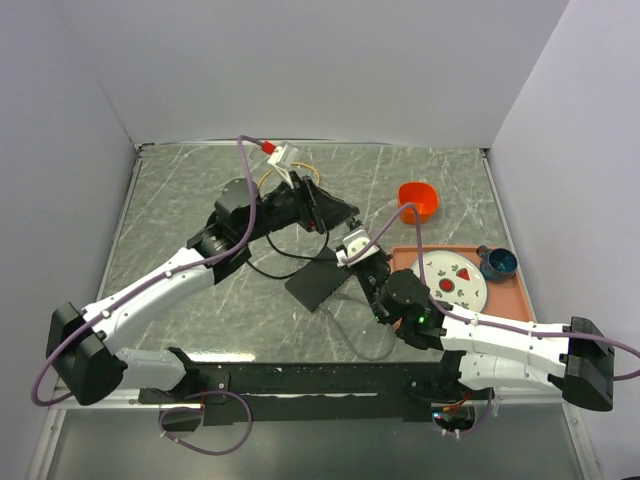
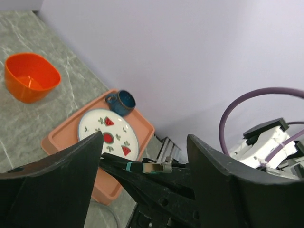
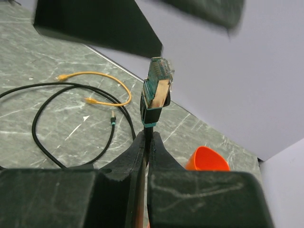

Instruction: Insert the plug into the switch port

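Plug (image 3: 159,85) stands upright, pinched just below its boot by the closed right fingers (image 3: 128,161), between the left fingers (image 2: 61,175), which gape wide, gripping nothing. At centre frame the switch (image 1: 322,279) lies flat on the tabletop (image 1: 180,200).

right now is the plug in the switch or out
Out: the right end effector pinches the plug in the air, apart from the switch lying flat.

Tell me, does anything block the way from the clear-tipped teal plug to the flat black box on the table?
Nothing visible does. The right gripper holds the clear-tipped teal plug in the air just right of the flat matte-black switch. The open left gripper straddles the plug.
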